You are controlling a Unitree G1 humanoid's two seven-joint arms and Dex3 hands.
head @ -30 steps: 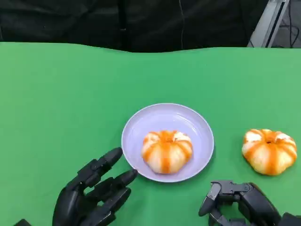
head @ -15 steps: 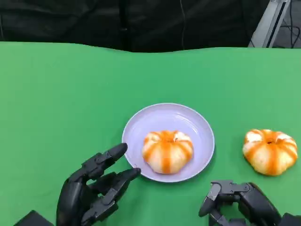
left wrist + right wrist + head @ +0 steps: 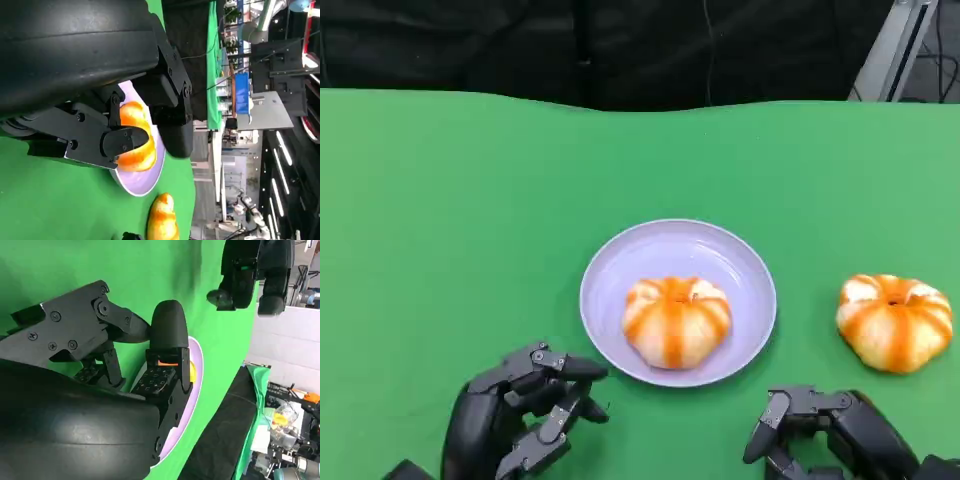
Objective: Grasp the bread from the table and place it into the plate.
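Observation:
A round bread with orange stripes [image 3: 677,320] lies in the pale lilac plate [image 3: 720,250] at the table's middle. A second bread of the same kind [image 3: 894,322] sits on the green cloth to the plate's right. My left hand [image 3: 525,420] is near the table's front edge, left of the plate and apart from it, with fingers curled in on nothing. My right hand [image 3: 830,435] rests at the front right, below the second bread, curled and holding nothing. In the left wrist view the plated bread [image 3: 136,146] shows past my fingers [image 3: 125,142], with the second bread [image 3: 162,222] beyond.
Green cloth [image 3: 460,220] covers the table, with a dark backdrop behind its far edge. A metal stand [image 3: 890,50] rises at the back right. The right wrist view shows the plate's rim [image 3: 194,385] and my right hand across it.
My left hand's fingers, stretched toward the plate's rim before, have curled in and drawn back from it. The right hand and both breads have stayed put.

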